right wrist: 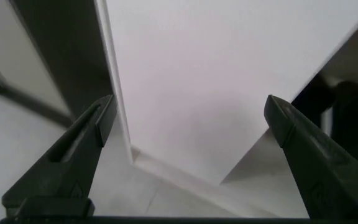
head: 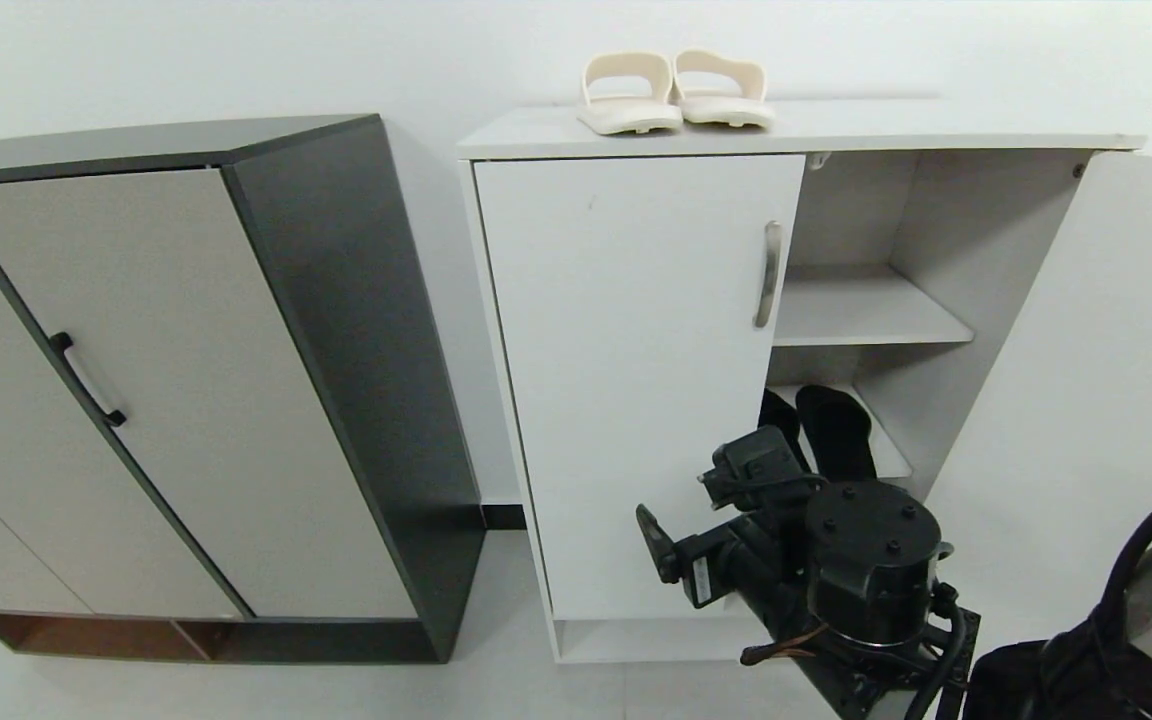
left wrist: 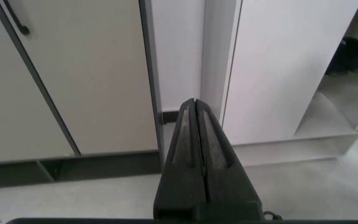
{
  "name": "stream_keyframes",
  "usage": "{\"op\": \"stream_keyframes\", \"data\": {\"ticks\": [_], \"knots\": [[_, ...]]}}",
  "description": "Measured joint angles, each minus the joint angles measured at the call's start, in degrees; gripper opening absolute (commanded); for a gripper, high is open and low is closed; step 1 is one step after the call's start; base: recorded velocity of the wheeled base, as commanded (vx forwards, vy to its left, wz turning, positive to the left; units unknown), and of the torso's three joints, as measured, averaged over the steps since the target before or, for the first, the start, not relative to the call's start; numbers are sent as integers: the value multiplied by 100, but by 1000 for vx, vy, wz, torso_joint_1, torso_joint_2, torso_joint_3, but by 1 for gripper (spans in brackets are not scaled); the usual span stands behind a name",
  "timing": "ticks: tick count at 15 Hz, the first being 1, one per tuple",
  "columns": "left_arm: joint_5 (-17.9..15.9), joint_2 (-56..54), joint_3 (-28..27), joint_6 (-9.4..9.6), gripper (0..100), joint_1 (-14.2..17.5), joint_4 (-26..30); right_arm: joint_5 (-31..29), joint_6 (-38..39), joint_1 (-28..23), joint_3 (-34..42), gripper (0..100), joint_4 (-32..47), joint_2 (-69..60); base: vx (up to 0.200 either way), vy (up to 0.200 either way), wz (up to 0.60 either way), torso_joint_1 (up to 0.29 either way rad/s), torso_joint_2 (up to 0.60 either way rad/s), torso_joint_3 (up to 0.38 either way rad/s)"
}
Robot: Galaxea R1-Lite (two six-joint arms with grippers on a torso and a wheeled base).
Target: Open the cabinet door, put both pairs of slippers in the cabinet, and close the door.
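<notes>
On top of the white cabinet (head: 536, 130): cream slippers (head: 674, 92), side by side, long way running from wall to front edge. Probably light, bendy, a bit smooth; best grabbed by the strap. Black slippers (head: 836, 430) on the lower shelf inside. Right claw (right wrist: 190, 106) spread wide, holding nothing. Left claw (left wrist: 195, 106) pinched closed, holding nothing.

From where I stand, no writing, label, number or sign can be read on anything here.
</notes>
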Motion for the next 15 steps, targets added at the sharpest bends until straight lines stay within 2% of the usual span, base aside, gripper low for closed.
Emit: {"op": "stream_keyframes", "data": {"ticks": [7, 15], "knots": [[0, 0, -2, -2, 0, 2, -11, 33, 9, -17, -9, 100, 11, 9, 0, 0, 0, 84, -495, -357], [2, 0, -2, 0, 0, 0, -9, 30, 9, -20, 5, 100, -2, -4, 0, 0, 0, 160, -470, -322]]}}
